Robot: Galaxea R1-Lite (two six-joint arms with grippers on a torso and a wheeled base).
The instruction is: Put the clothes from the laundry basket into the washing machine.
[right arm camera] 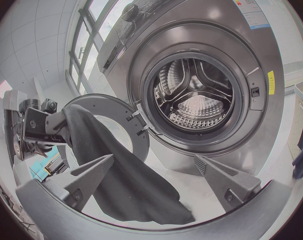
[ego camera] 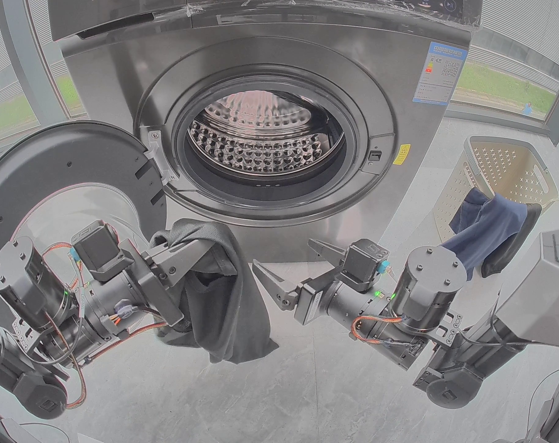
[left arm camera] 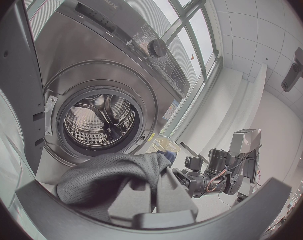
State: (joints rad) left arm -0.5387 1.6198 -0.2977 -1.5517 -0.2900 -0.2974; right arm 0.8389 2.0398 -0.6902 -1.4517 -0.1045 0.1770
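Observation:
The washing machine [ego camera: 378,75] stands ahead with its round door [ego camera: 64,173] swung open to the left and its steel drum [ego camera: 261,133] bare. My left gripper [ego camera: 196,250] is shut on a dark grey garment [ego camera: 227,303] that hangs down below and left of the opening; the same garment [left arm camera: 108,177] drapes over its fingers. My right gripper [ego camera: 292,266] is open with nothing between its fingers [right arm camera: 225,177], just right of the hanging garment [right arm camera: 125,180]. The beige laundry basket [ego camera: 507,167] stands at the right with blue clothes [ego camera: 485,226] over its rim.
Grey tiled floor [ego camera: 292,395] spreads in front of the machine. Large windows lie behind and to both sides. The open door takes up the space at the left, close to my left arm.

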